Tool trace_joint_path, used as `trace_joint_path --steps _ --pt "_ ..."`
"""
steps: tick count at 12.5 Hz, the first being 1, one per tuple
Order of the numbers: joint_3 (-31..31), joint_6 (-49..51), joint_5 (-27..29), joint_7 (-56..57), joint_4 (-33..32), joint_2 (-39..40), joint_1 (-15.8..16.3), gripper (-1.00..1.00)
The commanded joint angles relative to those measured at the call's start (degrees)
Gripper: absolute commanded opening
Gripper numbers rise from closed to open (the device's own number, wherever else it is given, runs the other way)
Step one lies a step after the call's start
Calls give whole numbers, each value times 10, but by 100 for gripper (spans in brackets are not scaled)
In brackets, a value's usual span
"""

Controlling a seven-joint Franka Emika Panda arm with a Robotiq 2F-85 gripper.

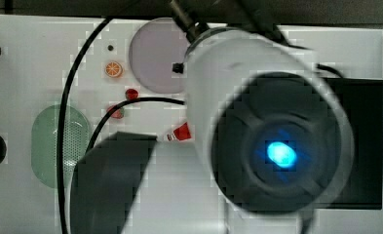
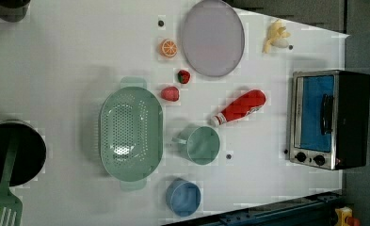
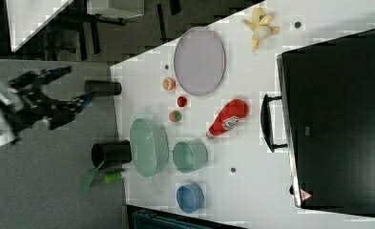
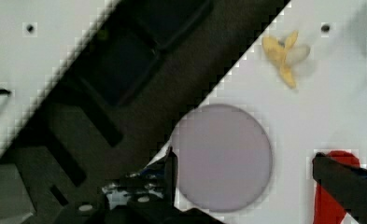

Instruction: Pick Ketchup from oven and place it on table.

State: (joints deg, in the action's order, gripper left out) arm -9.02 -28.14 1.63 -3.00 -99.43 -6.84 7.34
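The ketchup (image 2: 241, 107) lies on its side on the white table (image 2: 55, 70), its white cap pointing away from the oven (image 2: 331, 120). The oven's bluish glass door is closed. In the right view the ketchup (image 3: 227, 118) rests just off the oven's (image 3: 338, 129) handle. In the top view my white arm covers most of the bottle, leaving the cap end of the ketchup (image 1: 179, 132) showing. In the wrist view my gripper (image 4: 244, 158) is open above the table, and the ketchup (image 4: 328, 205) shows partly behind one dark finger (image 4: 344, 179). Nothing is between the fingers.
A lilac plate (image 2: 213, 37), an orange slice (image 2: 169, 48) and two strawberries (image 2: 170, 93) lie near the bottle. A green colander (image 2: 131, 128) and a blue cup (image 2: 183, 197) stand further off, a green cup close to the bottle. A peeled banana (image 2: 276, 36) lies near the table's corner.
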Motion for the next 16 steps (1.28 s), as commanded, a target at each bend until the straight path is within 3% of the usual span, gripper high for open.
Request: trace_joint_path --steps 1,5,16 --pt "-8 118 -33 -24 -5 61 -3 100" --pt "-4 297 -30 -78 49 56 -2 100" --pt "-4 270 -30 -78 51 63 -2 100"
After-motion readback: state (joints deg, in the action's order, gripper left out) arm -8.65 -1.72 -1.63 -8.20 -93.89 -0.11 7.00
